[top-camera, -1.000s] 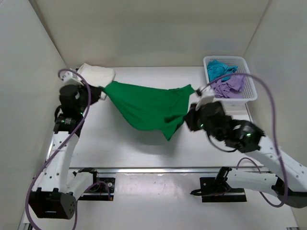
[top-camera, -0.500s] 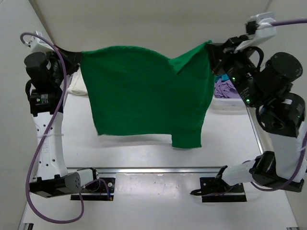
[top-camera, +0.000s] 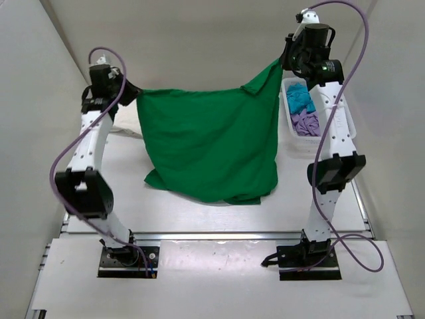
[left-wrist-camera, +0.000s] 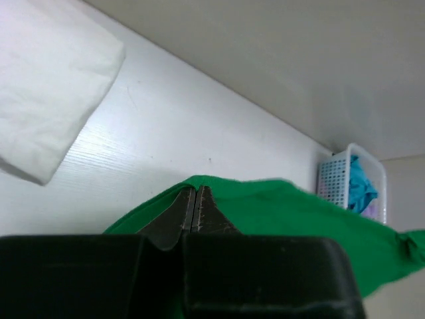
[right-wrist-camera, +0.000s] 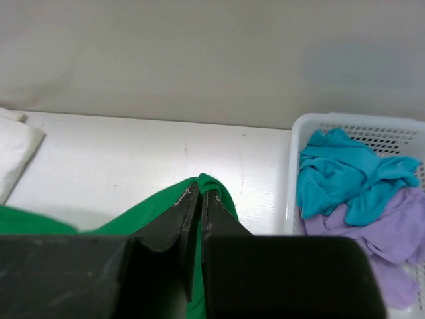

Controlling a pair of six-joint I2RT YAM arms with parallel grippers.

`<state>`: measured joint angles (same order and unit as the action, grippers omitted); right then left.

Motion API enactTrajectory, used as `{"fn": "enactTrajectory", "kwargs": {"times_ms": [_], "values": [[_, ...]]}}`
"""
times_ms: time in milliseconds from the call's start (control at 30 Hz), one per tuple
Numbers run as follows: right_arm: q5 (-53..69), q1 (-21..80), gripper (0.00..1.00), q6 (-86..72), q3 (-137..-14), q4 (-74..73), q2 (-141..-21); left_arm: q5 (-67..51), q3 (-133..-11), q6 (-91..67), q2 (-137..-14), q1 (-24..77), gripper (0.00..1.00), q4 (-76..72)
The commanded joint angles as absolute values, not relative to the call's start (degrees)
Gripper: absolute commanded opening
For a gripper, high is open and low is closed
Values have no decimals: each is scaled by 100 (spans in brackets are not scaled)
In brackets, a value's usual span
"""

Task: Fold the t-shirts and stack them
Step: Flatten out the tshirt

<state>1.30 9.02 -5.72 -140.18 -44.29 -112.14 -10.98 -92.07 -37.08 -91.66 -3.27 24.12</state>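
The bright green t-shirt [top-camera: 212, 143] hangs spread between both raised arms, its lower hem crumpled on the table. My left gripper [top-camera: 135, 95] is shut on its top left corner, seen in the left wrist view [left-wrist-camera: 194, 188]. My right gripper [top-camera: 279, 64] is shut on its top right corner, seen in the right wrist view [right-wrist-camera: 200, 186]. The cream-white t-shirt [left-wrist-camera: 46, 86] lies folded at the far left; in the top view it is mostly hidden behind the left arm. The teal t-shirt [top-camera: 300, 100] and lilac t-shirt [top-camera: 305, 122] lie crumpled in the basket.
The white plastic lattice basket [top-camera: 287, 114] stands at the far right of the table, also in the right wrist view [right-wrist-camera: 345, 123]. White walls enclose the table on three sides. A metal rail [top-camera: 212, 234] runs along the near edge by the arm bases.
Both arms lifted the green t-shirt off the table and stretched it wide, then moved it back, so its lower hem now rests bunched on the table.
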Motion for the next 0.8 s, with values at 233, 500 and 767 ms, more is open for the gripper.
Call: {"fn": "enactTrajectory", "kwargs": {"times_ms": [233,500,767], "values": [[211,1133,0,-405,-14679,-2858,-10101,-1204,-12999,-3832,-10143,-343,0,3191],[44,1169,0,-369,-14696,-4296,-10273,-1002,-10793,-3507,-9065,-369,0,2551],[-1047,1829,0,-501,-10598,-3436,-8506,-1133,-5970,-3735,-7419,-413,0,582]]}}
